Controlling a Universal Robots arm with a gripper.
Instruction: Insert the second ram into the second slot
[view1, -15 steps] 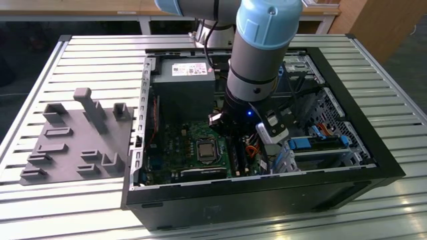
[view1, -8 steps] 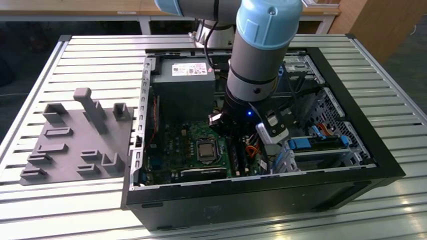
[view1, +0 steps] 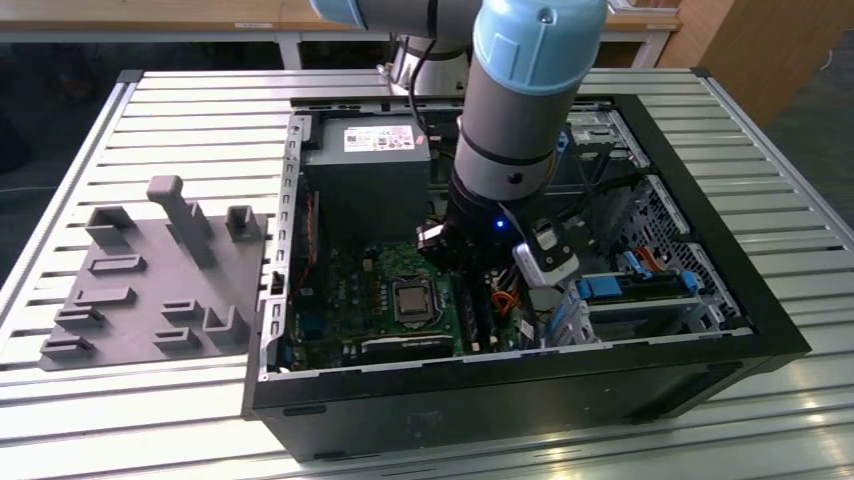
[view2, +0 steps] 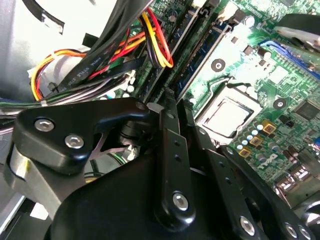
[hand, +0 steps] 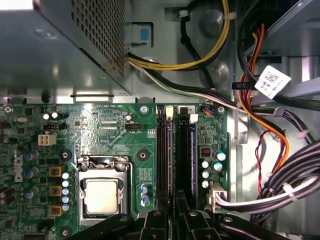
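Note:
My gripper (view1: 465, 282) is deep inside the open computer case (view1: 747, 300), low over the memory slots (hand: 162, 150) next to the processor socket (hand: 102, 196). In both wrist views the two black fingers (hand: 161, 216) stand close together with a narrow gap. The second ram (hand: 171, 150), a thin blue stick seen on edge, runs straight out of that gap along a slot (view2: 199, 59). How deep it sits in the slot I cannot tell. Another blue stick (hand: 191, 155) stands in a neighbouring slot.
Bundled cables (hand: 270, 125) hang close beside the slots on the drive-bay side (view1: 634, 285). The grey power supply (view1: 367, 170) fills the far left corner of the case. A grey parts fixture (view1: 154, 280) lies on the slatted table at the exterior view's left.

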